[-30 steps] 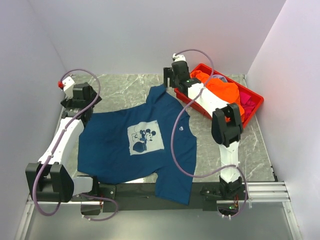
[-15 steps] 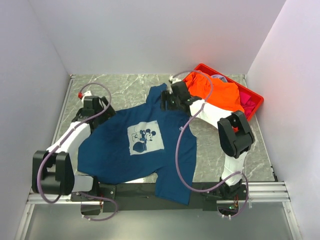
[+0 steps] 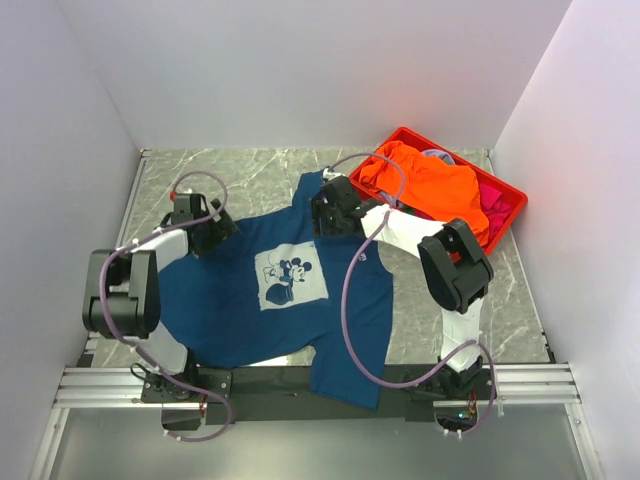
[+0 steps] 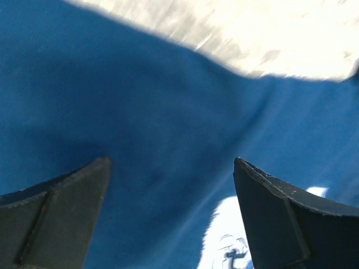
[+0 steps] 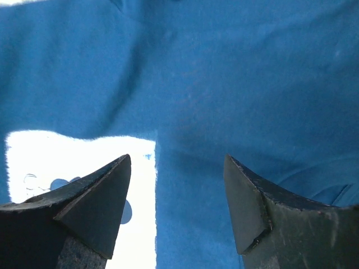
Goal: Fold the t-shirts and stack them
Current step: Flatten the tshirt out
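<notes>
The dark navy-blue t-shirt (image 3: 285, 300) lies spread flat on the table, its pale cartoon-mouse print (image 3: 290, 277) facing up. My left gripper (image 3: 207, 235) hovers low over the back corner of its hem end, jaws wide open, blue cloth (image 4: 168, 112) under them and nothing between them (image 4: 171, 162). My right gripper (image 3: 325, 213) is over the shirt's upper right, near the collar, also open (image 5: 176, 158) above the cloth, with the print's edge (image 5: 78, 157) beside its left finger. An orange t-shirt (image 3: 430, 183) and a magenta-pink one (image 3: 492, 197) lie heaped in the red crate.
The red plastic crate (image 3: 510, 225) stands at the back right corner of the marble table (image 3: 250, 175). White walls close in the left, back and right. One of the navy shirt's sleeves hangs over the metal rail (image 3: 520, 380) at the near edge.
Both arms swung inward: the left from the far left edge onto the back corner of the shirt's hem end, the right away from the crate onto the shirt near the collar. The right jaws narrowed slightly.
</notes>
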Tool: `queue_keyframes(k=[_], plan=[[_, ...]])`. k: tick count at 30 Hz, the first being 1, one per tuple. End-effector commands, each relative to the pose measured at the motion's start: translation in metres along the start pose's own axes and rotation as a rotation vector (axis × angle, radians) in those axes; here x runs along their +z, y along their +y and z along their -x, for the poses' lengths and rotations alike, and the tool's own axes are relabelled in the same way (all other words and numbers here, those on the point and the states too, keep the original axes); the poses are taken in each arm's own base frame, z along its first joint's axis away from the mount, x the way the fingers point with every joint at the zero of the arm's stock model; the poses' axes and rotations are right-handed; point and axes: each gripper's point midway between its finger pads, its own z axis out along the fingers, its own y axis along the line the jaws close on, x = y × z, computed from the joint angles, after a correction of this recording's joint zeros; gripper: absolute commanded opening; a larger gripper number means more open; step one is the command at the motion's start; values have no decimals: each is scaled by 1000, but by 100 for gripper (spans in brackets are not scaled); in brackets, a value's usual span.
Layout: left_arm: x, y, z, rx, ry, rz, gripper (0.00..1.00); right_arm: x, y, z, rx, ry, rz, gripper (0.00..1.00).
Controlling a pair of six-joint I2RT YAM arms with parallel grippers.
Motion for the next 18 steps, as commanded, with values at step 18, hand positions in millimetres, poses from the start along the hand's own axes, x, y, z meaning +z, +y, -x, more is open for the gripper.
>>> queue_keyframes(k=[18], plan=[[59,-2,58,-44,11,-43,99,29,-3,5,-35,97,-147,74]])
